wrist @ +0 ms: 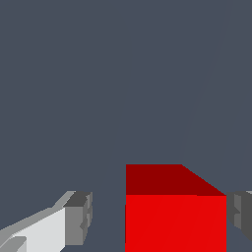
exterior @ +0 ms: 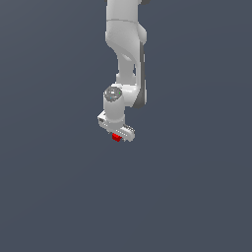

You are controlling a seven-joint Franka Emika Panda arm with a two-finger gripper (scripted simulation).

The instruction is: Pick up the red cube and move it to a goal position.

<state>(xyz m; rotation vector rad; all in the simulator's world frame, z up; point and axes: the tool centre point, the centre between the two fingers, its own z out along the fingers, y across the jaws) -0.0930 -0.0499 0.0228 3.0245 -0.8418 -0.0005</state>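
Reaching down at the centre of the exterior view, the white arm is holding its claw (exterior: 118, 135) around the red cube (exterior: 116, 138), which is showing as a small red spot just under the claw's body. In the wrist view the claw (wrist: 160, 216) is standing open: the red cube (wrist: 174, 216) is sitting low and right of centre in the frame, between the fingers, with the right finger pad (wrist: 241, 216) just beside it, perhaps touching, and the left pad (wrist: 81, 216) standing clearly apart across a gap of grey tabletop (wrist: 123, 88).

The step in hand appears to be closing on the cube. Since the cube is lying off-centre between the fingers, a slow, even squeeze would probably serve best, letting the cube slide square rather than twist. Lifting should likely wait until both pads are pressing flat on opposite faces. No goal marker is showing in either view.
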